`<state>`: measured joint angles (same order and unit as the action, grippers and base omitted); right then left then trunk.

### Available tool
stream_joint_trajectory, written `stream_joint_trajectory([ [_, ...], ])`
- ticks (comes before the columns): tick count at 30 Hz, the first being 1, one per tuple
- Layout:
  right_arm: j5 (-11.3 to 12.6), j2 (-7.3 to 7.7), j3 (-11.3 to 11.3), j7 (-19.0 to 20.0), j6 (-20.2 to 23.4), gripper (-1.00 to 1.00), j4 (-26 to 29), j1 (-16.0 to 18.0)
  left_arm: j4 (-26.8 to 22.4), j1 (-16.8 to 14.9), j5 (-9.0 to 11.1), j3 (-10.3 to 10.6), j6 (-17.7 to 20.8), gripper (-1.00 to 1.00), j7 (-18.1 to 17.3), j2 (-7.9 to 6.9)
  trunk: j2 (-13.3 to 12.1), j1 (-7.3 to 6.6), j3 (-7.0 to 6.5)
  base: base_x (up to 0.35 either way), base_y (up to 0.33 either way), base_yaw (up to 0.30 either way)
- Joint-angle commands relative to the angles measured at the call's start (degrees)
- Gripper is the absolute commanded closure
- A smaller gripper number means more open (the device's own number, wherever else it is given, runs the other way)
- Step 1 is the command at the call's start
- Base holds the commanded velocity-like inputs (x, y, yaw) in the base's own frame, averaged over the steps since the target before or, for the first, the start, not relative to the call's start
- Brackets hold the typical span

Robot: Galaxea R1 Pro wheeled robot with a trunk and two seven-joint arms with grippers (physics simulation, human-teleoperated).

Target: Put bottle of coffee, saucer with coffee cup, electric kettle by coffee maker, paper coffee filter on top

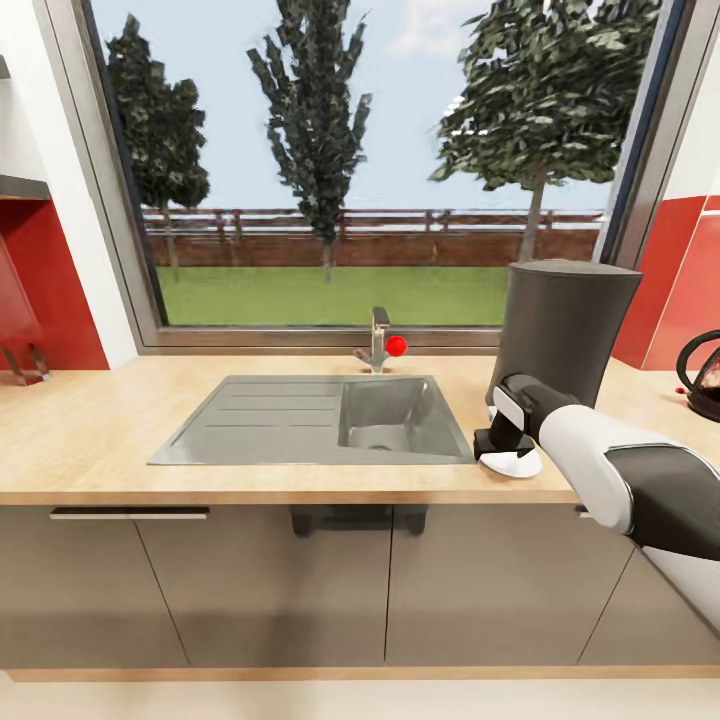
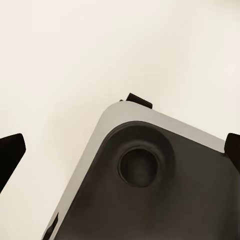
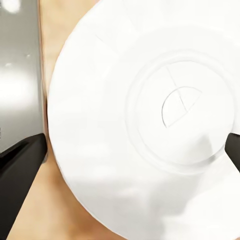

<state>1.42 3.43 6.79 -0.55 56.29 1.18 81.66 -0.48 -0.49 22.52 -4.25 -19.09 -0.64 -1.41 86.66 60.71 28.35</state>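
Saucer (image 1: 517,464) sits on the tabletop (image 1: 120,440) at the coffee maker's (image 1: 565,330) seven o'clock, right hand (image 1: 497,443) spread wide, empty above it; careless descent could shove it into the sink (image 1: 385,415).

The right arm reaches forward and down from the right side, its white forearm bent in at the wrist. Its right hand (image 1: 497,447) points downward, dark fingers (image 3: 20,170) spread wide apart with nothing clamped between them.
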Motion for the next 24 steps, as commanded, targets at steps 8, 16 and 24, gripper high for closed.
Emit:
stream_joint_trajectory([
  [8, 1.96, 0.52, -1.08, 2.39, 1.20, -1.00, 0.48, -0.01, 0.04, -0.04, -0.27, -0.39, -0.24, -1.00, -0.07, 0.00, 0.03, 0.00, 0.07, 0.000, 0.000, 0.000],
  [16, 2.14, 1.02, -1.20, 10.36, 3.71, -1.00, 1.05, -0.01, 0.04, -0.04, -0.28, -0.39, 0.16, -1.00, -0.07, -0.06, -3.18, -1.76, -1.36, 0.000, 0.000, 0.000],
  [24, 3.72, 2.51, -1.18, 17.18, 3.71, -1.00, 6.05, -0.01, 0.04, -0.04, -0.43, -0.33, 0.47, -1.00, -0.07, -0.16, -6.39, -3.51, -2.80, 0.000, 0.000, 0.000],
])
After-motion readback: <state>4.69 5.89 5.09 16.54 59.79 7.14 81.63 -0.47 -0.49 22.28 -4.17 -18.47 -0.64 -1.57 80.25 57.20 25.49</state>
